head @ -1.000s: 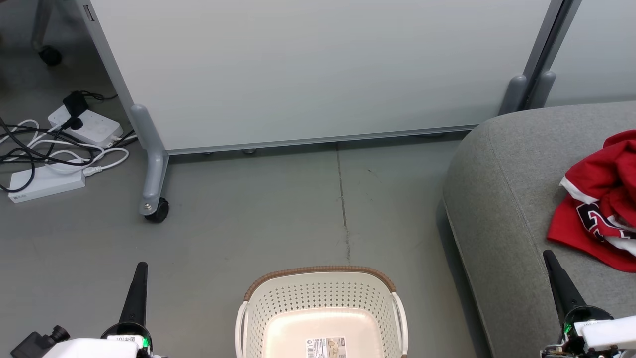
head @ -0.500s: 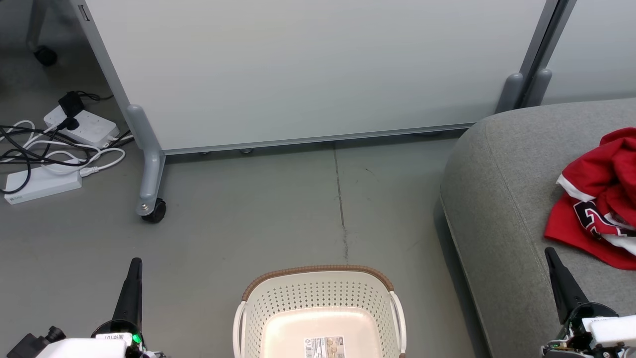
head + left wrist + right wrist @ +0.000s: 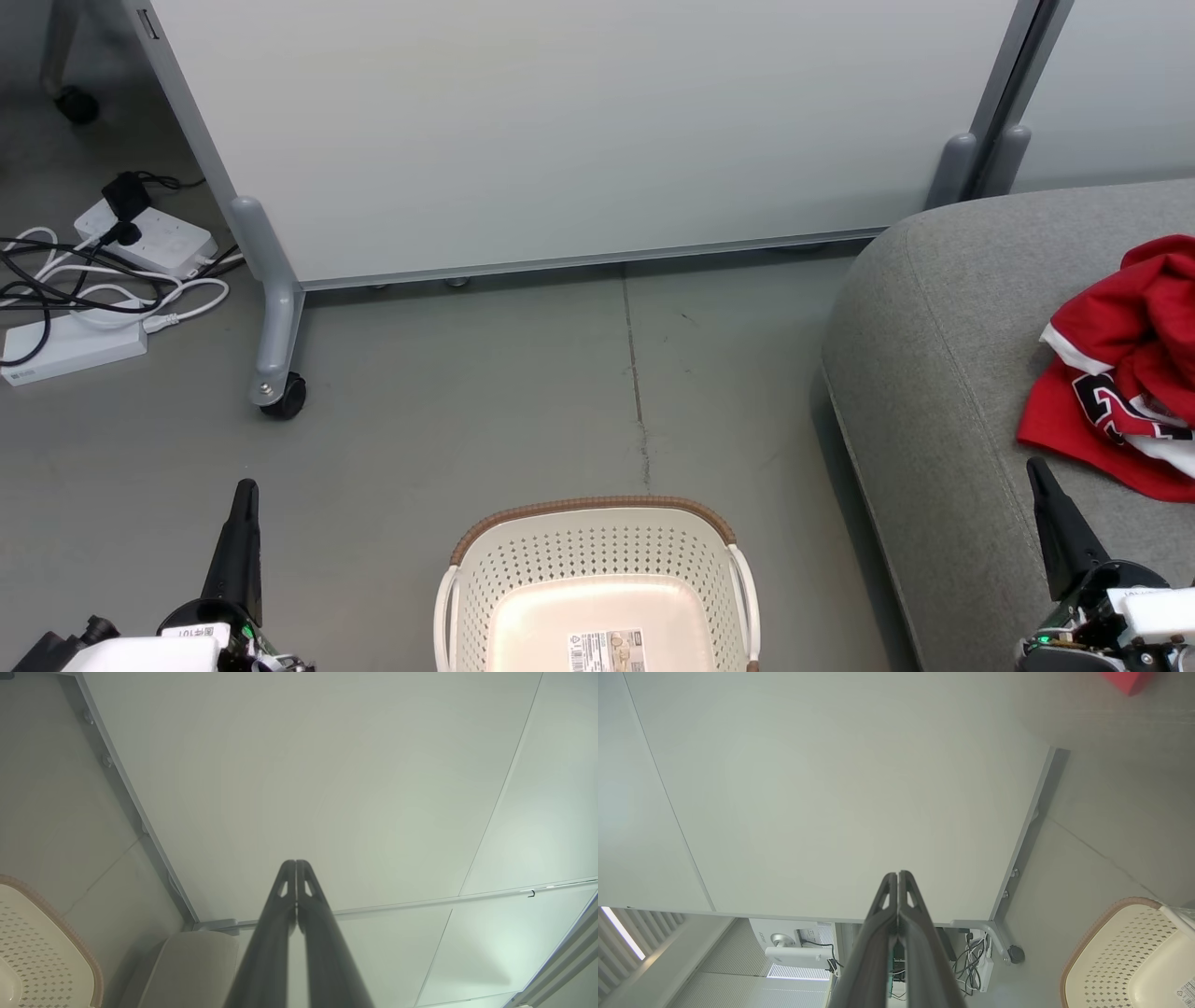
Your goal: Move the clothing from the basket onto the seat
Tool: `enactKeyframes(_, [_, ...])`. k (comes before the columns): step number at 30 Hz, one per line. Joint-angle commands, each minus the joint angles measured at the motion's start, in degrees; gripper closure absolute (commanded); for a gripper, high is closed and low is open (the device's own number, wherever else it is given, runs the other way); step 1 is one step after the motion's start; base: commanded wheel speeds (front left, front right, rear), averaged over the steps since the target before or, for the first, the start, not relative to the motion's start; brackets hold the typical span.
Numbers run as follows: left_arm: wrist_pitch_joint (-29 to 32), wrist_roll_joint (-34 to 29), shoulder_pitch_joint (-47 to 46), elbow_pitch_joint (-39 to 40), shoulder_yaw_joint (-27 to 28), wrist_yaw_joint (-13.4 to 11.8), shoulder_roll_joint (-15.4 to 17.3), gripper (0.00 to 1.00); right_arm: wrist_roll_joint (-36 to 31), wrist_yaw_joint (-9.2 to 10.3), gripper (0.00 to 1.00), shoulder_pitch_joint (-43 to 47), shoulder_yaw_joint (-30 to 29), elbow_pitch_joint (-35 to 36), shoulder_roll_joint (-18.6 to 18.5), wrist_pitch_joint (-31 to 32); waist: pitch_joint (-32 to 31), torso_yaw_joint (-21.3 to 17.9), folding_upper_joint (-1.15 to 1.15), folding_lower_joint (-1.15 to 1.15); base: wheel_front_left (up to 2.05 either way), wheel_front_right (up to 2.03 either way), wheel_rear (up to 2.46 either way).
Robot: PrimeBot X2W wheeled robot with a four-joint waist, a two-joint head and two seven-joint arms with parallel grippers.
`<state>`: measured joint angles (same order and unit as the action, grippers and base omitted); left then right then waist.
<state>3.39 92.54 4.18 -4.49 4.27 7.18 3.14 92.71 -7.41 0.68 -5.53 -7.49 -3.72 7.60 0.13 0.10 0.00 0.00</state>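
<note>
both grippers are pinched fully closed and hold nothing: the left gripper (image 3: 245,499) left of the basket (image 3: 588,510), the right gripper (image 3: 1041,481) right of it, over the seat (image 3: 934,355). the clothing (image 3: 1120,373) lies heaped on the seat, well right of the basket, whose floor looks bare. a careless right-arm swing could snag the red cloth and drag it off. beyond the basket: smooth grey floor (image 3: 467,411), a wheeled partition (image 3: 560,140), and tangled cables (image 3: 93,289) far to its left.
</note>
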Motion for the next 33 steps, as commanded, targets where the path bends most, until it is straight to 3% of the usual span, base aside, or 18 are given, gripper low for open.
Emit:
enactKeyframes(1, [0.23,0.86,-1.14,0.21,0.41,0.49,0.13,1.0,1.01,-0.14,1.0,-0.43,-0.33,-0.12,-0.14,0.35,0.01,-0.04,0.0,0.0,0.0,0.0,0.0])
enactKeyframes(33, [0.56,1.01,-1.15,0.2,0.72,0.51,-0.1,1.0,0.83,-0.14,1.0,-0.56,-0.75,-0.23,0.26,0.86,0.03,-0.1,0.0,0.0,0.0,0.0,0.0])
